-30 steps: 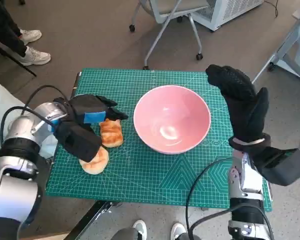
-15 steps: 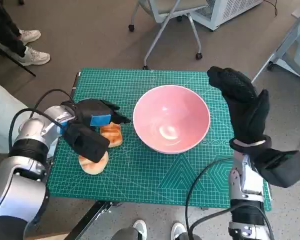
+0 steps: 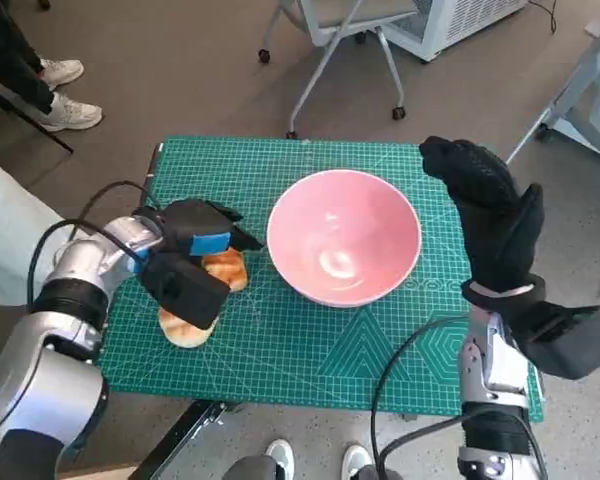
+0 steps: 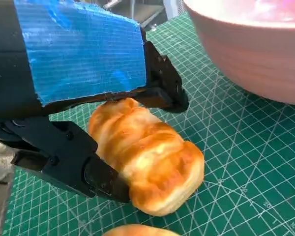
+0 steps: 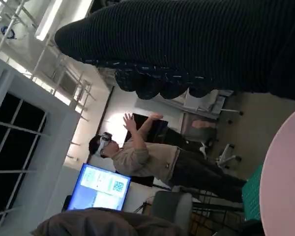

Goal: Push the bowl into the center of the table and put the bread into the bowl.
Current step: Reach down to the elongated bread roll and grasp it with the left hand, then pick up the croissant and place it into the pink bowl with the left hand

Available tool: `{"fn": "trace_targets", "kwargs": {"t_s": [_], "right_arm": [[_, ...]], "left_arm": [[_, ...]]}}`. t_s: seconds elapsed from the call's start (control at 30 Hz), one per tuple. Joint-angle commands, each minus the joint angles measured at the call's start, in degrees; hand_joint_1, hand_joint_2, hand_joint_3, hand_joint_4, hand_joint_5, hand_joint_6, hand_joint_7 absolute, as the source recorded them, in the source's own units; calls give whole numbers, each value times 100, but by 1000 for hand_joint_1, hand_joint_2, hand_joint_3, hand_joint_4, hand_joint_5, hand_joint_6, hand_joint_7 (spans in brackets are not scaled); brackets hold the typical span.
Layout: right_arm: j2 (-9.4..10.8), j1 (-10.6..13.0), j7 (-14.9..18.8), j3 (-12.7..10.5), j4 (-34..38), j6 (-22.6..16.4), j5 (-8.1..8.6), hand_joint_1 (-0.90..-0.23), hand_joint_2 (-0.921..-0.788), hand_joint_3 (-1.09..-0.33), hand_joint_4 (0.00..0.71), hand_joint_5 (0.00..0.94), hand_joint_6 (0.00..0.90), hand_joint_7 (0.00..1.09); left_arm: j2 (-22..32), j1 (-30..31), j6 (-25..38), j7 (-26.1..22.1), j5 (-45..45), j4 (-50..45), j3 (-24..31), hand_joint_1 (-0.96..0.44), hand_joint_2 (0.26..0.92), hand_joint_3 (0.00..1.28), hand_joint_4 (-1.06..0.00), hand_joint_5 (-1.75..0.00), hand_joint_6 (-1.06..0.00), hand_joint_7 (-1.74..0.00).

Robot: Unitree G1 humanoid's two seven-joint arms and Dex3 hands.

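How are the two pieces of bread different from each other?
The bread nearer the bowl sits between the left hand's fingers, which close around it; the bread nearer the table edge lies partly hidden under that hand. The nearer-bowl one looks long and ridged with a golden-brown top; the other looks rounder and paler. Both lie on the green mat, left of the pink bowl, and neither is in it yet.

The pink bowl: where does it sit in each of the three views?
Head view: pink bowl mid-table on the green mat.
Left wrist view: its side wall fills the upper right corner.
Right wrist view: only a rim sliver at the lower right edge.
Shared landmark: the green mat.
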Motion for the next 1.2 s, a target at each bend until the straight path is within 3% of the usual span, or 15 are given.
{"fn": "trace_targets", "kwargs": {"t_s": [0.03,0.07,0.13,0.43,0.77,1.2], "right_arm": [[18,193,-48,-20,-65,129,81,-680,-921,-695,197,3,97,555],[15,201,-51,-21,-71,129,82,-679,-921,-695,198,3,98,553],[12,215,-61,-25,-81,131,78,-677,-921,-694,199,4,100,551],[8,213,-93,-49,-30,83,46,-675,-921,-693,201,4,106,541],[18,190,-100,-44,16,55,33,-675,-921,-694,201,3,111,532],[6,157,-66,-19,9,70,43,-673,-921,-708,201,2,106,524]], "left_arm": [[-105,67,86,209,345,158,-332,-55,914,107,-661,-796,-635,-1068],[-97,43,98,241,374,169,-366,-35,916,107,-643,-932,-629,-1129],[-73,-3,110,297,420,183,-413,-17,918,88,-649,-1036,-646,-1153],[78,-184,155,135,250,146,-329,1,920,33,-706,-1184,-700,-1047],[145,-195,137,-9,83,86,-165,2,920,50,-684,-1193,-682,-1087],[939,-598,-413,-720,-1275,-761,1223,2,920,43,-709,-1062,-669,-1199]]}}
